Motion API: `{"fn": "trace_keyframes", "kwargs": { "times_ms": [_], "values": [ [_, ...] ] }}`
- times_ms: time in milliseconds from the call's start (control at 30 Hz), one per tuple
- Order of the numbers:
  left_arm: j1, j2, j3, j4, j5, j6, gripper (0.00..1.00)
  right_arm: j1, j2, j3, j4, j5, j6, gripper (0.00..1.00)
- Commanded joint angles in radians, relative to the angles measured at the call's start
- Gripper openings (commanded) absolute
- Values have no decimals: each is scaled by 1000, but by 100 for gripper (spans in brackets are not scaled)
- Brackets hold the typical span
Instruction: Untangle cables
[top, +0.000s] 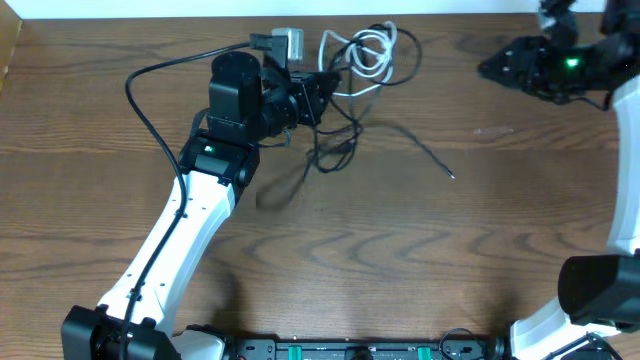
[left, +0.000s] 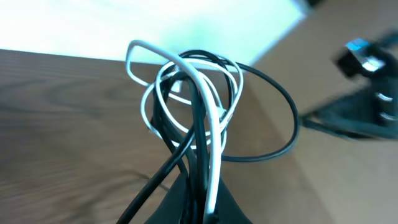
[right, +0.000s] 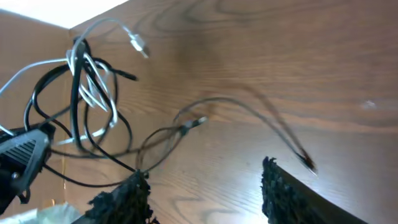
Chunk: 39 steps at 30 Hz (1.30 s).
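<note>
Several thin black cords (left: 198, 121) and one coiled white cord (left: 214, 134) sit knotted in your clamped left gripper (left: 198, 210). To separate them, your gaping, empty right gripper (right: 205, 193) must pinch the loose black tail (top: 420, 150) ahead.

Left wrist view cuts the left gripper (left: 194, 202) off at the bottom edge, so its grip on the cables (left: 219, 143) is hidden. In the right wrist view the long black cord (right: 273, 124) is mostly blur.
</note>
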Motion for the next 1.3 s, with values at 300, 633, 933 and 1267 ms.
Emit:
{"fn": "trace_keyframes", "kwargs": {
  "times_ms": [300,633,933,1267],
  "values": [
    [-1,-2,7,-123,201,55,8,208,-28,5,202,-93,-8,60],
    [-2,7,7,-220,122,105,8,240,-30,10,276,-100,75,59],
    [-2,13,6,-222,72,105,8,409,-26,9,259,148,147,54],
    [-1,15,6,-235,49,105,8,498,-8,-79,252,405,309,40]
  ]
}}
